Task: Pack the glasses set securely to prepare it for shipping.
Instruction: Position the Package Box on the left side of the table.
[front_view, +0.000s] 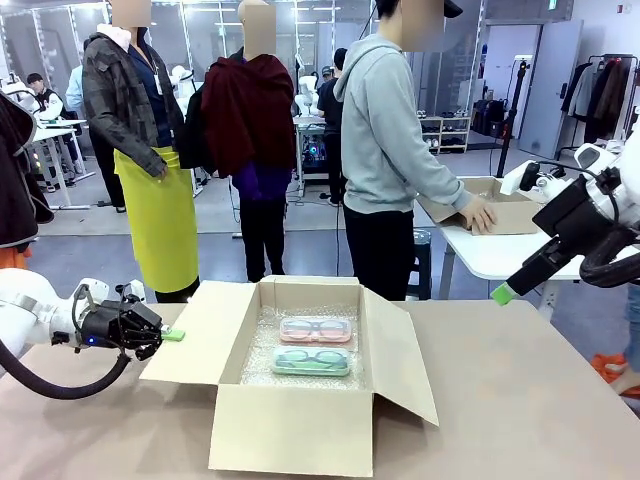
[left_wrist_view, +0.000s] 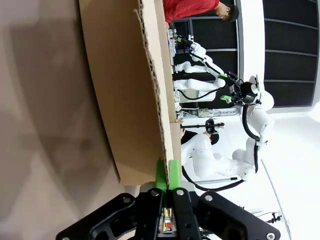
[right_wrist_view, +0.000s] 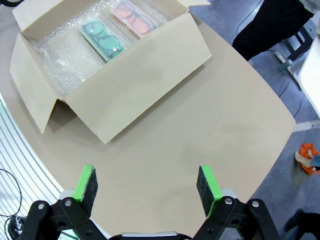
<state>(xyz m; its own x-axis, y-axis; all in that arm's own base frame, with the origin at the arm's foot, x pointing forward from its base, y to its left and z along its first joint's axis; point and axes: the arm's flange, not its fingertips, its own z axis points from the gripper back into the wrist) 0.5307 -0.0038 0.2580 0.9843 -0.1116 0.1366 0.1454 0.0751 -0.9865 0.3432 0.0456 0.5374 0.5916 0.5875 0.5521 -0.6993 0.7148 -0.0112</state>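
Glasses cases, pink and green, lay on bubble wrap in the open box on the desk. Left wrist view: left claw pinched the box's flap edge. Right wrist view: right claw hung wide above the desk.

Bright, even overhead light, soft table shadows, wide-angle warping in wrist views.
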